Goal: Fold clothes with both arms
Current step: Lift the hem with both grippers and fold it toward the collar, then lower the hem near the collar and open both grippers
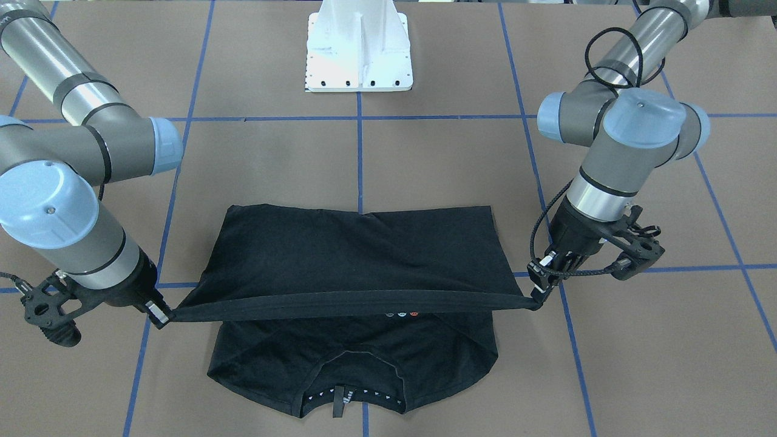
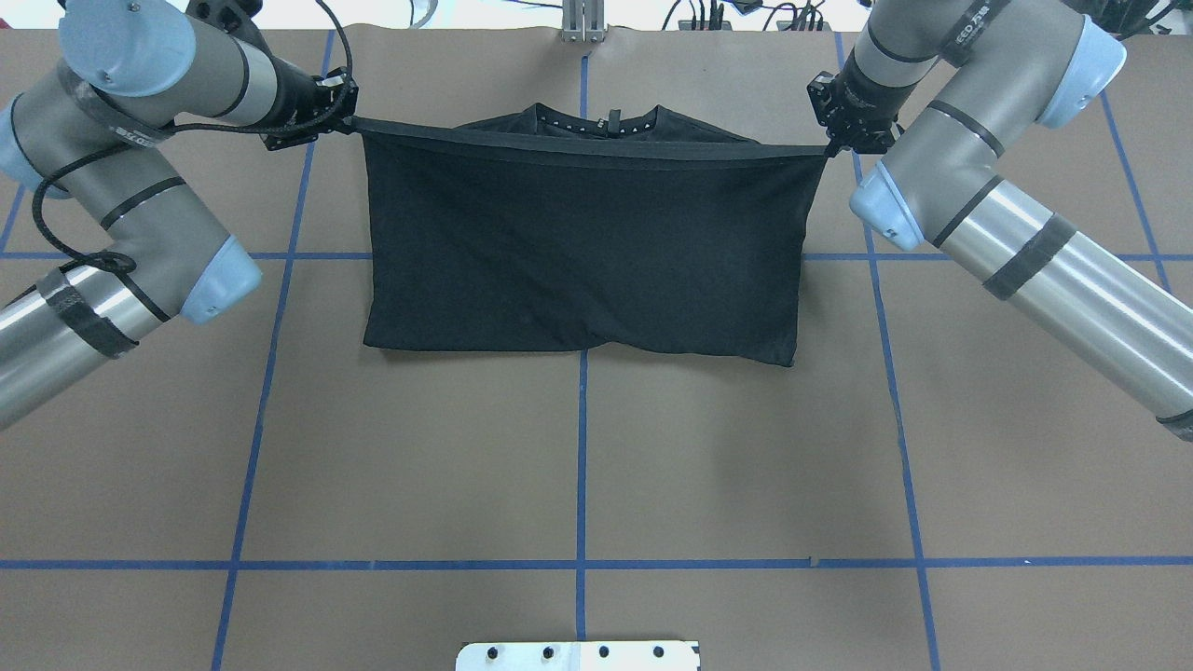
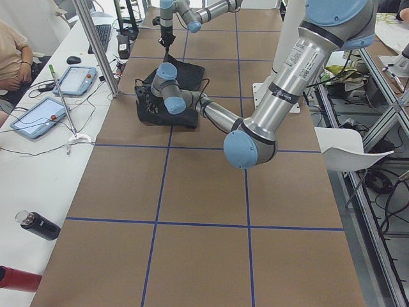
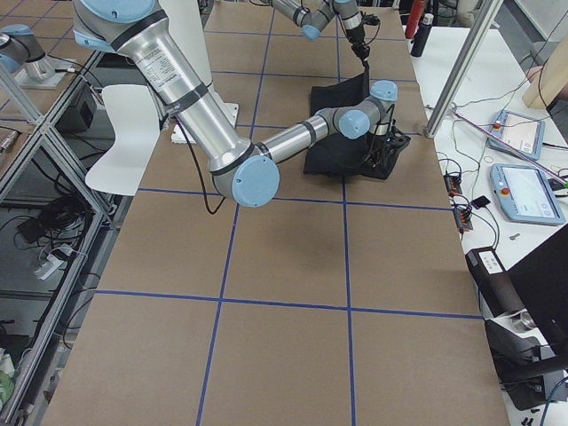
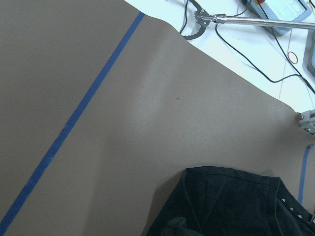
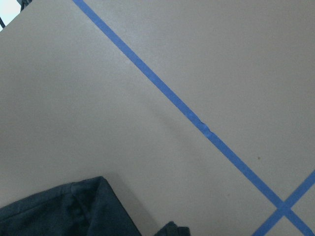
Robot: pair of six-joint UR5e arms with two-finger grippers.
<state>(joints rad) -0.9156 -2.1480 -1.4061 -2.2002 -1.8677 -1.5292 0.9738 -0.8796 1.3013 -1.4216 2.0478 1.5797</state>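
Observation:
The black T-shirt (image 1: 358,255) lies on the brown table with its collar (image 1: 349,388) toward the operators' side. Its hem is lifted and stretched taut in a straight band between both grippers, above the chest; small bits of the logo (image 1: 400,314) peek out below the band. My left gripper (image 1: 537,294) is shut on one hem corner, and in the overhead view it (image 2: 340,121) sits at the shirt's (image 2: 578,242) far left corner. My right gripper (image 1: 162,314) is shut on the other hem corner (image 2: 832,147). Both wrist views show a shirt edge (image 5: 236,206) (image 6: 64,211), the table and blue tape.
The white pedestal (image 1: 359,48) stands at the robot's side of the table. Blue tape lines (image 2: 582,466) grid the brown surface. A side bench with tablets (image 3: 38,115), a metal pole (image 3: 96,45) and a bottle (image 3: 38,224) runs along the far edge.

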